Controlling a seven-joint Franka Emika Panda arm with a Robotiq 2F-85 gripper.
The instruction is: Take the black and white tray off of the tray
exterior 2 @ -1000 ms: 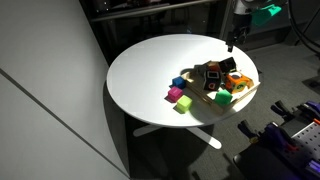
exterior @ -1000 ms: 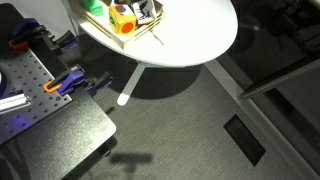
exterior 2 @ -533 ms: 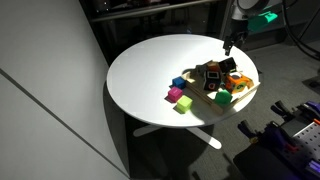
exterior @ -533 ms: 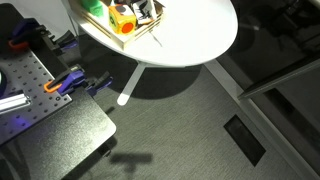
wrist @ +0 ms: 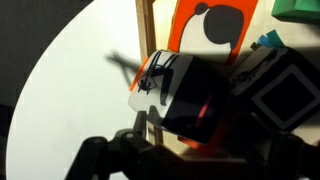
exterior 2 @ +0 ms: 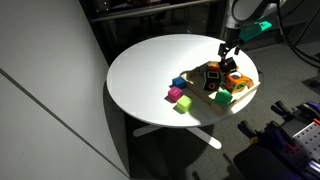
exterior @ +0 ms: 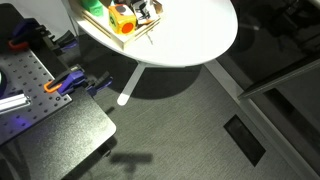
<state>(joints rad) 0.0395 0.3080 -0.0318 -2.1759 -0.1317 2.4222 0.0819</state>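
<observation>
The black and white tray [wrist: 185,95] is a black and white block with a dark drawing on its white face. It lies in the pale wooden tray [wrist: 149,50] against the tray's edge, and it also shows in an exterior view [exterior 2: 212,73]. My gripper [wrist: 185,152] hangs close above it, dark fingers [wrist: 100,155] at the bottom of the wrist view, jaws apart and holding nothing. In the second exterior view the gripper [exterior 2: 228,57] [exterior: 143,10] is low over the wooden tray [exterior 2: 247,90] [exterior: 133,40].
An orange block [wrist: 215,25], a black cube with a white square [wrist: 285,95] and a green block [wrist: 300,8] crowd the tray. A teal [exterior 2: 180,83], a pink [exterior 2: 174,94] and a lime block [exterior 2: 183,104] lie on the round white table [exterior 2: 150,70].
The gripper has come down and toward the tray's middle, from above the table's far edge to just over the blocks. Nothing on the tray has moved.
</observation>
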